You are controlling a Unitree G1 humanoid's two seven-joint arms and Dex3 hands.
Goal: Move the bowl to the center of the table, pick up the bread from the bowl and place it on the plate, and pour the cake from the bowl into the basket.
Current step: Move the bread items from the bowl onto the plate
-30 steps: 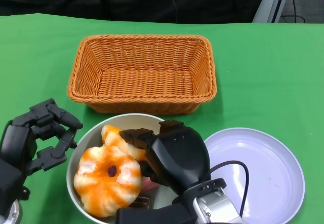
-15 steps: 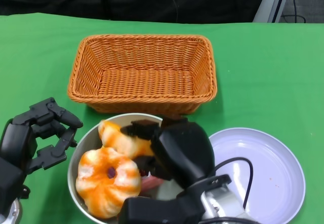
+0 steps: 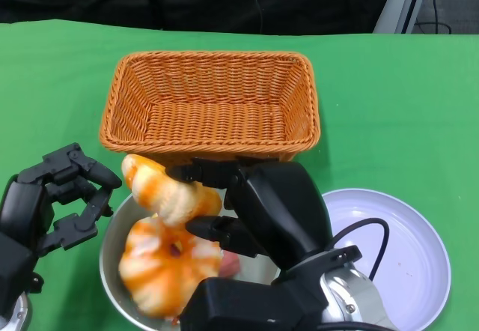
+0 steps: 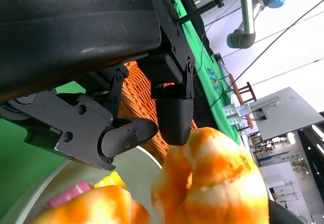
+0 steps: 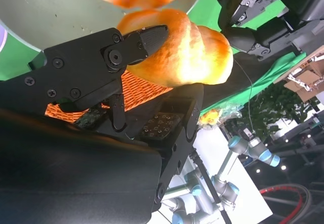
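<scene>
Bread (image 3: 166,189) in right robot hand (image 3: 224,200), long axis level.

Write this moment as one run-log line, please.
right hand: holds bread above bowl | left hand: shut beside bowl | plate: bare | basket: bare

Golden bread (image 3: 166,189) hangs above the grey bowl (image 3: 112,245) at the counter's near edge; round orange cake (image 3: 165,263) inside.
</scene>
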